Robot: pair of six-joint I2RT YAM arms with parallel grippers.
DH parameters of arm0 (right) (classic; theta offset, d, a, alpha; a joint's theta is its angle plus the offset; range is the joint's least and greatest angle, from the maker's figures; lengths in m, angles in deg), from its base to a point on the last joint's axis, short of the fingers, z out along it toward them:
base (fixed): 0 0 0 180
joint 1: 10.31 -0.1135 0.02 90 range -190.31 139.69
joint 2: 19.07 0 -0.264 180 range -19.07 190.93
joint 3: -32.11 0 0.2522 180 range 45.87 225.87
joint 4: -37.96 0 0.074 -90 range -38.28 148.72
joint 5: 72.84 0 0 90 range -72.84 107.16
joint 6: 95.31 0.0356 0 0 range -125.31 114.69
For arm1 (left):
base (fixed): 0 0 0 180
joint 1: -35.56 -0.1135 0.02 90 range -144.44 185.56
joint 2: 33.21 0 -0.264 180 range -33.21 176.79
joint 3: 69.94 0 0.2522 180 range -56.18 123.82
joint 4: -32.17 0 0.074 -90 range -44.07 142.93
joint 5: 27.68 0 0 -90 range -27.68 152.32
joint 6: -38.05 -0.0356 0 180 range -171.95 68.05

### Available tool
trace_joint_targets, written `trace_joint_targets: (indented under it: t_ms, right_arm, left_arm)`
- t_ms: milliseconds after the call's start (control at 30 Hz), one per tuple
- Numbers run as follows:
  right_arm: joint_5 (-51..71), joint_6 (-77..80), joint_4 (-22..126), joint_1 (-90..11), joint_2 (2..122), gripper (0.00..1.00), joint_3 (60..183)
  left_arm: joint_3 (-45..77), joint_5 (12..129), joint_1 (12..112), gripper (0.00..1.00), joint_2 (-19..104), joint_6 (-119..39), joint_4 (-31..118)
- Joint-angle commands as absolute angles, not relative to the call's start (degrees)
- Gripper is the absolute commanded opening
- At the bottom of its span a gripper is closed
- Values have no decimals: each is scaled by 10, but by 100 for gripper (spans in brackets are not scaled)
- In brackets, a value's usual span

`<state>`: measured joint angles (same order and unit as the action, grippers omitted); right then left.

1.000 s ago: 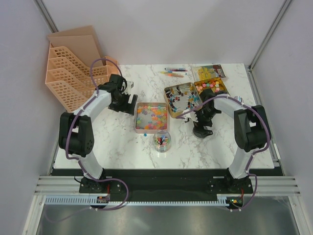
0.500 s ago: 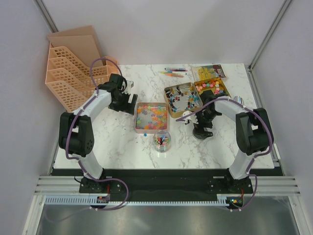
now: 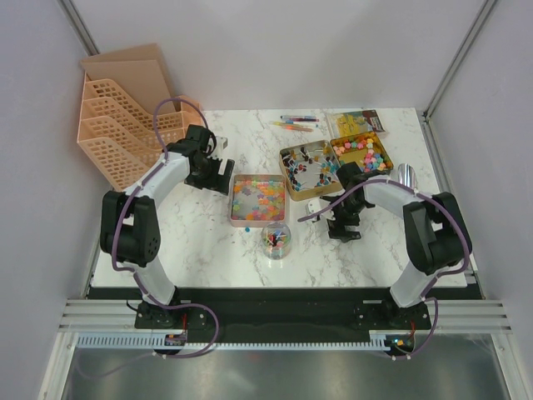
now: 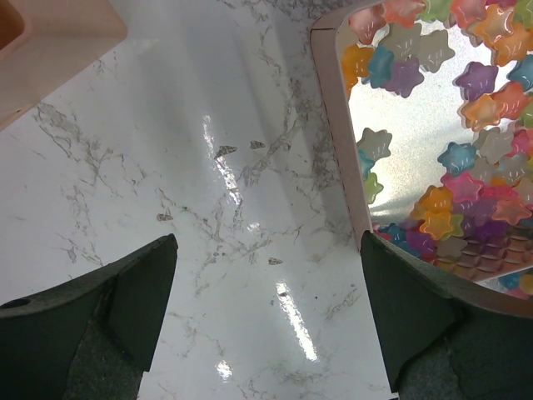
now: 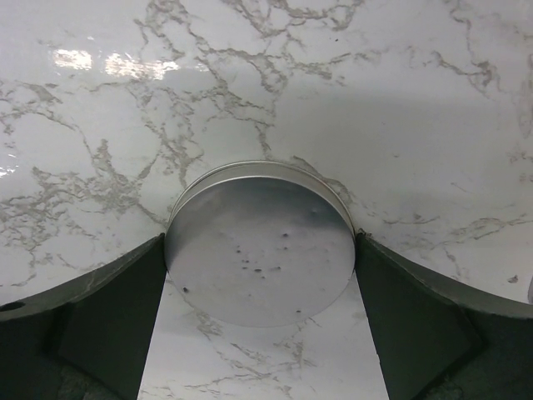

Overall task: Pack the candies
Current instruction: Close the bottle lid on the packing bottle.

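1. Left pincer (image 3: 218,177) (image 4: 268,242): jaws spread wide, with only bare table (image 4: 208,167) between them. It grips nothing.
2. Its right finger (image 4: 441,317) overlaps the near corner of the pink tray (image 4: 337,167). Whether it touches the tray or clears it, I cannot tell.
3. Right pincer (image 3: 344,229) (image 5: 260,242): jaws spread wide around a round metal lid (image 5: 260,275), one finger by the rim on each side, but it is not clamped on the lid.
4. The lid's flat face is turned toward the wrist camera, and its rim band shows along the far edge. Whether it rests on the table or is raised off it, I cannot tell.
5. Candies (image 3: 258,198) (image 4: 450,125): the main lot fills the tray at mid-table, just right of the left pincer and left of the right pincer.
6. They are translucent stars in pink, orange, yellow, blue, purple and green.
7. Orientation: the stars have no long axis. They are heaped, some flat and some tilted, with their points facing every way.
8. More candies lie in two gold tins (image 3: 284,158) behind the right pincer, and in a clear jar (image 3: 276,252) just in front of the tray.
9. One blue candy (image 3: 247,227) lies loose on the table beside the tray's front wall.
10. The darker candies in the left tin are too small to tell which way they point.
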<state>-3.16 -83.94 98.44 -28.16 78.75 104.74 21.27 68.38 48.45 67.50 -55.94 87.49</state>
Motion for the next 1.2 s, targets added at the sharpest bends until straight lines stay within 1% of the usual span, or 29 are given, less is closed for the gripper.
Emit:
trace_joint_targets:
  t_ms: [0, 67, 133, 267, 400, 533, 700, 800, 933, 1167]
  right_arm:
    - [-23, -824, 945, -282, 774, 98, 1033]
    - [-18, -825, 944, -282, 772, 98, 1033]
    - [-15, -821, 947, -282, 766, 93, 1036]
    - [-22, -828, 978, -282, 729, 92, 1056]
    - [-27, -842, 1048, -298, 698, 92, 1137]
    - [-26, -844, 1096, -352, 684, 95, 1207]
    - [-26, -812, 1119, -427, 711, 95, 1293]
    - [-16, -810, 1132, -492, 734, 95, 1320]
    - [-5, -804, 1135, -551, 751, 94, 1331]
    - [-18, -791, 1170, -605, 809, 94, 1388]
  left_arm:
    - [234, 679, 483, 97, 675, -567, 871]
    - [234, 679, 483, 97, 676, -568, 870]
    - [236, 678, 483, 97, 677, -568, 871]
    - [241, 680, 483, 97, 679, -568, 871]
    - [251, 684, 482, 97, 688, -570, 871]
    - [262, 685, 471, 98, 715, -570, 861]
    - [257, 678, 440, 100, 697, -559, 838]
    - [249, 682, 415, 100, 680, -534, 840]
    - [227, 701, 390, 100, 651, -525, 840]
    - [195, 694, 385, 100, 608, -513, 851]
